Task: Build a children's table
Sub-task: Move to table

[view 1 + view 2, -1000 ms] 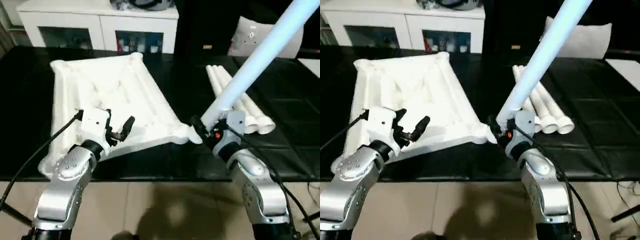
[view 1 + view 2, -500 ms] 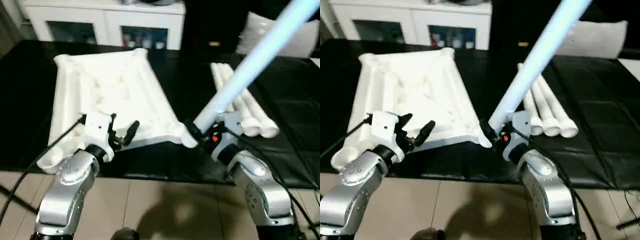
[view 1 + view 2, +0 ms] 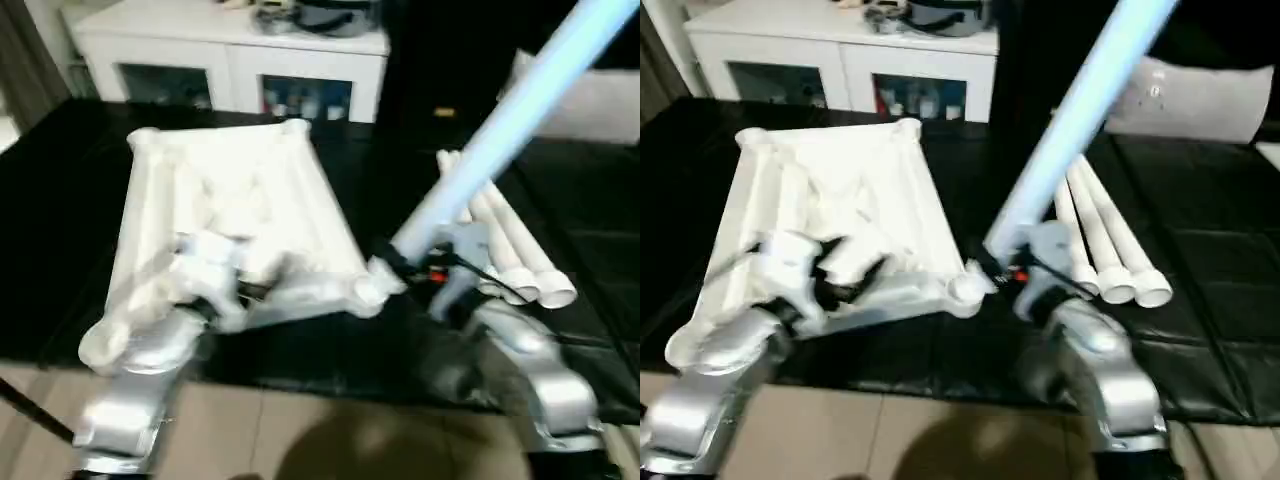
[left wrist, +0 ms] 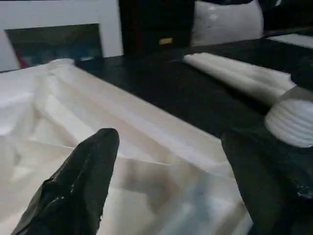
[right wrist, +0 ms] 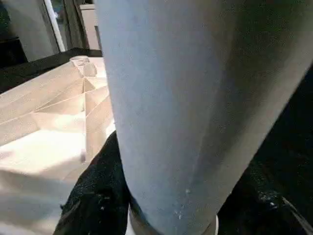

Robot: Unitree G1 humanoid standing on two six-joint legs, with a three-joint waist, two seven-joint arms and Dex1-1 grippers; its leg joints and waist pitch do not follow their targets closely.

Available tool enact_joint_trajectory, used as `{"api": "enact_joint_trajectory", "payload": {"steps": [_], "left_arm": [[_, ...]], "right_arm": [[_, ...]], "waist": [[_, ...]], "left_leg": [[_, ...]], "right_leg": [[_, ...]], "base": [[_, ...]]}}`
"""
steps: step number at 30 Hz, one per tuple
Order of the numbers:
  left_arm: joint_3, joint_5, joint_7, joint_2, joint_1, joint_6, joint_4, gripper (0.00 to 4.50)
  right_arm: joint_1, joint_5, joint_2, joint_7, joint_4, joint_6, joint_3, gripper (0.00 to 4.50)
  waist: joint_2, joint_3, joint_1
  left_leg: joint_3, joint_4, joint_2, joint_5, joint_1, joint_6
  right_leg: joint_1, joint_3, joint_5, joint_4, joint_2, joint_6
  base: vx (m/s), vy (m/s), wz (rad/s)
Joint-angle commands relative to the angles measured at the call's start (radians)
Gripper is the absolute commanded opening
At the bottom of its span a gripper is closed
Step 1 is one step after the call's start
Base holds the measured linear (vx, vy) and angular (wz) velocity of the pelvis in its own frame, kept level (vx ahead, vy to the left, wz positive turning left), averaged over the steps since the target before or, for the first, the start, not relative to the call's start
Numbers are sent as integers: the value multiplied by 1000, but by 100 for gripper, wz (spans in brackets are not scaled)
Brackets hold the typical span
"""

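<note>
The leg (image 5: 171, 107) my right claw's holding looks like smooth matt plastic, pale with a faint seam line. Tabletop (image 3: 230, 200) is the same white plastic, ribbed underside, slight sheen. My fingers (image 4: 83, 181) are matt black, kind of rubbery-looking. My forearms (image 3: 1100, 370) are brushed silver metal. The mat (image 3: 1200, 240) underneath is black and a bit glossy, panelled.

I'm looking along my left gripper (image 4: 166, 181), its two black fingers (image 4: 80, 186) standing wide apart over the ribbed white underside of the tabletop (image 4: 98, 142). Spare white legs (image 4: 239, 76) are lying together on the black mat (image 4: 186, 93) beyond. A ribbed white leg end (image 4: 291, 122) is showing near one finger.
</note>
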Motion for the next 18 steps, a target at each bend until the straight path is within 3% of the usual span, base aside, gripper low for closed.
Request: {"api": "enact_joint_trajectory", "payload": {"steps": [1,2,3,4,5,6,7,8,9,10,11,12,13,14,15,16,17,18], "left_arm": [[16,2,-7,12,0,-6,-8,385],[14,3,-9,11,2,-6,-9,385],[14,3,-9,11,2,-6,-9,385],[13,3,-9,11,2,-6,-9,385],[8,6,-13,11,2,-6,-10,385],[-1,-2,-29,11,6,5,-15,385],[-2,-4,-32,11,6,7,-15,385],[-12,-20,-53,19,7,28,-19,385],[-12,-21,-54,19,7,28,-19,385],[-18,-24,-67,28,7,28,-21,385],[-22,-28,-78,38,6,28,-22,385],[-24,-39,-97,50,2,42,-23,385],[-24,-52,-117,61,-2,54,-22,385],[-24,-53,-118,62,-2,55,-22,385],[-26,-63,-149,80,-10,67,-21,385],[-29,-65,-161,88,-13,70,-20,385],[-41,-61,-188,107,-20,71,-19,385],[-56,-61,-226,130,-26,76,-20,385]], "right_arm": [[-10,-6,8,0,-25,-3,17,189],[-9,-6,5,-1,-25,-3,17,189],[-9,-6,5,-1,-25,-3,17,189],[-9,-6,5,-2,-25,-3,17,189],[-11,-8,0,-6,-25,-5,19,189],[-15,-7,-3,-11,-24,-7,15,189],[-16,-7,-3,-12,-24,-7,14,189],[-21,-5,-1,-16,-23,-11,4,189],[-21,-5,-1,-16,-23,-11,4,189],[-24,12,3,-6,-27,-6,-4,189],[-29,18,2,-4,-28,1,-10,189],[-37,22,-1,-1,-27,4,-17,189],[-45,30,-5,4,-25,8,-22,189],[-45,31,-5,4,-25,8,-23,189],[-54,46,-13,10,-25,19,-31,189],[-56,53,-17,15,-26,22,-33,189],[-60,55,-20,20,-21,17,-34,189],[-63,56,-24,26,-13,8,-33,189]], "waist": [[4,-46,0],[33,-83,-42],[22,-98,-82],[17,-90,-54],[3,-84,-64],[-11,-61,-53],[-32,-58,-53],[-60,-55,-49],[-90,-62,5],[-90,-62,5],[-83,-56,6],[-69,-56,-8],[-58,-63,-14],[-58,-63,-14],[-48,-55,-23],[-48,-55,-23],[-41,-48,-30],[-39,-37,-30]], "left_leg": [[-15,-77,34,96,20,107],[-122,-75,128,90,198,269],[-175,-76,162,217,229,390],[-167,-43,164,356,217,461],[-142,-59,166,406,191,469],[-66,-83,129,330,130,433],[-37,-72,102,267,112,396],[-4,-46,47,173,86,332],[3,47,-50,-64,3,127],[3,47,-50,-64,3,127],[-26,-11,-19,104,-2,-14],[-22,-31,-17,176,-3,-53],[-18,-31,-10,209,12,-64],[-18,-31,-10,209,12,-64],[-18,-51,7,99,24,-101],[-18,-51,7,99,24,-101],[-19,-67,23,-39,27,-118],[-15,-74,29,-145,37,-114]], "right_leg": [[33,8,-115,-87,-35,-127],[-109,-18,-79,52,-8,-75],[-148,-15,-105,99,-20,-21],[-192,4,-87,132,-39,40],[-211,21,-16,155,-56,92],[-201,31,90,137,-53,83],[-191,52,179,85,-64,39],[-168,76,271,12,-79,0],[-52,198,90,-67,-196,16],[-52,198,90,-67,-196,16],[-52,137,199,-30,-153,3],[-64,115,378,-5,-99,-3],[-75,104,511,4,-78,-37],[-75,104,511,4,-78,-37],[-79,88,369,-8,-67,-124],[-79,88,369,-8,-67,-124],[-78,83,144,-24,-74,-183],[-91,83,-6,-42,-75,-194]], "base": [[190,62,11],[229,38,-3],[229,38,-3],[195,0,3],[134,-1,10],[134,-1,10],[103,-35,0],[64,-92,6],[64,-92,6],[66,-112,-9],[64,-69,-19],[64,-69,-19],[0,0,0],[0,0,0],[0,0,0],[-50,19,-3],[-64,25,1],[-64,25,1]]}}
